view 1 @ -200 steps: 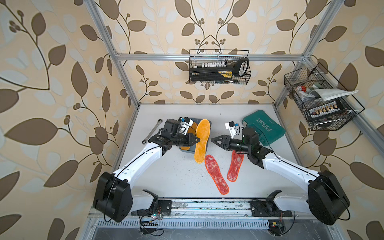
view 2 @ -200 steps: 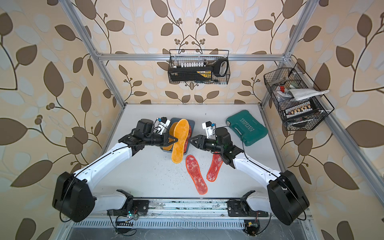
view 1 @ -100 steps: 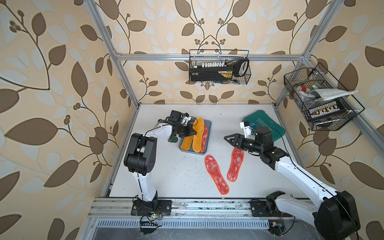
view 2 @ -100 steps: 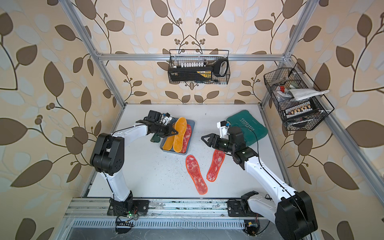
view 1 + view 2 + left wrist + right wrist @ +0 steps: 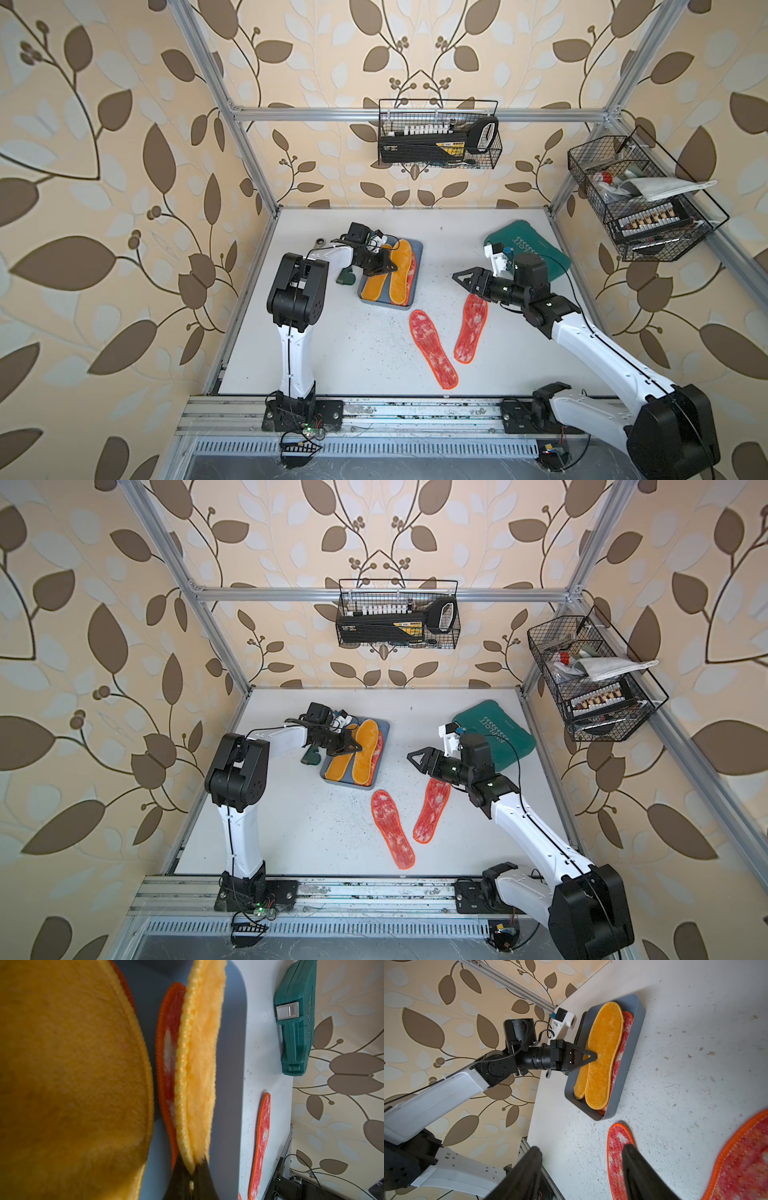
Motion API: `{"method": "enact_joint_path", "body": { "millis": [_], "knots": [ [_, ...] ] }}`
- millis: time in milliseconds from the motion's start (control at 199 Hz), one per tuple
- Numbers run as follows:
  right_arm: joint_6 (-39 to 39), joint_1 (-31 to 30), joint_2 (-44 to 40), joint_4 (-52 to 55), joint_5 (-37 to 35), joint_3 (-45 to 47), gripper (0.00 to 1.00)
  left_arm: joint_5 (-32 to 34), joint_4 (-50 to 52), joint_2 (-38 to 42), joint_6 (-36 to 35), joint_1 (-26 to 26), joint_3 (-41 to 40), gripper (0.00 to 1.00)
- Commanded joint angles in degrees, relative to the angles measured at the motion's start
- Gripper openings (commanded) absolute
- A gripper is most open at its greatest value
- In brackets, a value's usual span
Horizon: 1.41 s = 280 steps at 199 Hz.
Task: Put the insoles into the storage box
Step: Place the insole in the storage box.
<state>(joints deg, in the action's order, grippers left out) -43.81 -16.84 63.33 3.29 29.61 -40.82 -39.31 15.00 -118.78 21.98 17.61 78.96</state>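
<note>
The blue-grey storage box (image 5: 418, 248) stands left of the table's middle. My left gripper (image 5: 394, 266) is shut on the edge of a yellow-orange insole (image 5: 401, 270), which lies slanted in the box over a red insole (image 5: 168, 1053), beside another yellow insole (image 5: 374, 287). In the left wrist view the jaws pinch that edge, left gripper (image 5: 192, 1169). Two red-white insoles (image 5: 432, 349) (image 5: 471, 328) lie on the table. My right gripper (image 5: 457, 276) hangs open and empty above the toe of the right one; its fingers (image 5: 631, 1155) stand wide apart.
A teal-green tool case (image 5: 525, 249) lies at the back right. A wrench (image 5: 320, 242) and a dark green object (image 5: 345, 276) sit left of the box. Wire baskets (image 5: 438, 137) (image 5: 636, 199) hang on the back and right walls.
My left gripper carried the yellow insole back and lowered it into the box. My right gripper drew away to the right and opened wider.
</note>
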Motion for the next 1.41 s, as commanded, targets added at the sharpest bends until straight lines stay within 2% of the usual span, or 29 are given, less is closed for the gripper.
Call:
{"method": "enact_joint_path", "body": {
  "millis": [0, 302, 761, 1012, 1405],
  "knots": [
    [0.9, 0.2, 0.1, -0.1, 0.6, 0.6, 0.63, -3.1, -1.4, -0.6, -0.7, 0.1, 1.6, 0.00],
    [0.5, 0.2, 0.8, -1.1, 0.9, 0.8, 0.63, -6.9, -2.6, -1.4, -0.8, 0.8, 2.0, 0.00],
    [0.5, 0.3, 0.8, -1.1, 0.9, 1.1, 0.64, -1.5, 6.9, -5.6, -4.5, 1.1, 7.5, 0.00],
    [1.0, 0.3, 0.8, -0.3, 0.5, 0.7, 0.64, 1.2, 8.4, -5.7, -5.1, 1.1, 7.8, 0.01],
    [1.4, 0.3, 0.5, 0.6, 0.3, 0.0, 0.64, 3.7, 12.3, -5.1, -6.4, 1.6, 9.6, 0.20]
  ]
}}
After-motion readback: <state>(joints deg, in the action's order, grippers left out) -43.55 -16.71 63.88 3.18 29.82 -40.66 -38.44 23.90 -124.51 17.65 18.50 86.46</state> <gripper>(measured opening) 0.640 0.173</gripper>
